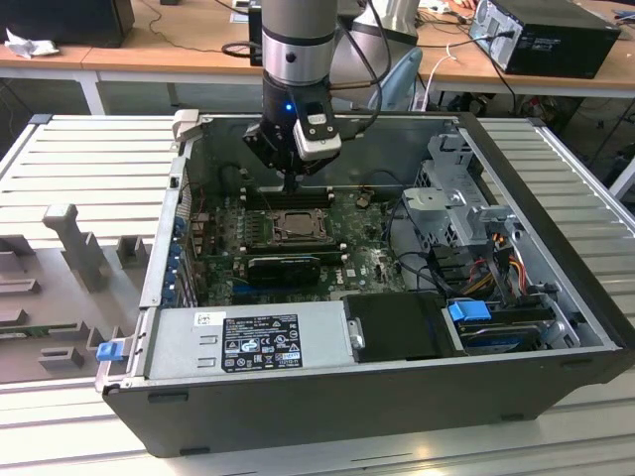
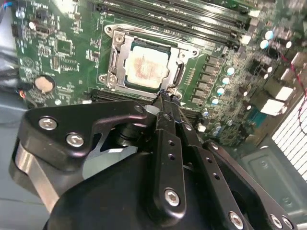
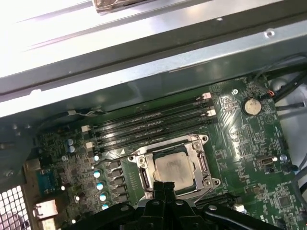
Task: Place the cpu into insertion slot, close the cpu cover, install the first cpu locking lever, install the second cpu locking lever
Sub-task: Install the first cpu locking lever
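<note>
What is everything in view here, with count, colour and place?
computer case: one, dark grey, on the slatted table
motherboard: one, green, inside the case
cpu: one, silvery-grey, on the motherboard
cpu cover: one, dull silver, framing the cpu
memory slots: several, black, beside the cpu
coin cell: one, coppery, on the motherboard
graphics card: one, black, beside the cpu
power supply: one, grey, exterior view's foreground
pincer: one, black, shut, tips in the air above the cpu cover
</note>
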Motion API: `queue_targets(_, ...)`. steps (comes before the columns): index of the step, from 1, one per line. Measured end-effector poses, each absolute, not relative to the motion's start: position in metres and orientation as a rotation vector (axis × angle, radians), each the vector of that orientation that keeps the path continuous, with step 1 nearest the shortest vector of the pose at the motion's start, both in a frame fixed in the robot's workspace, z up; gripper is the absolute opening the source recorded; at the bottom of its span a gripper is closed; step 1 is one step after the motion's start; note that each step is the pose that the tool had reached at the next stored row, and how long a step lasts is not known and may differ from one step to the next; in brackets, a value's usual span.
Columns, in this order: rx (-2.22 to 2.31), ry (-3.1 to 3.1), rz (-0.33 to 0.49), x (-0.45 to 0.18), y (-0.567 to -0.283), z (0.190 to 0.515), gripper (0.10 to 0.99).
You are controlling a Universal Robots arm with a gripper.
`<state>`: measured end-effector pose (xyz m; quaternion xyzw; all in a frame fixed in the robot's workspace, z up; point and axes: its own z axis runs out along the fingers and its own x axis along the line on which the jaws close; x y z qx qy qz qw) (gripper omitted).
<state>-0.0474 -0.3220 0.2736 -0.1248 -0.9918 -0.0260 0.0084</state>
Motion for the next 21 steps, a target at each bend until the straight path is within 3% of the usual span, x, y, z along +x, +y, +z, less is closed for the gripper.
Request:
queue_targets(5,-0.377,-3.115,-0.088,-0.0515,-0.3228,0.2732,0.106)
queue_targets(21,0.258,-3.145,-0.089,-0.0515,-0.3229,0.2661,0.106)
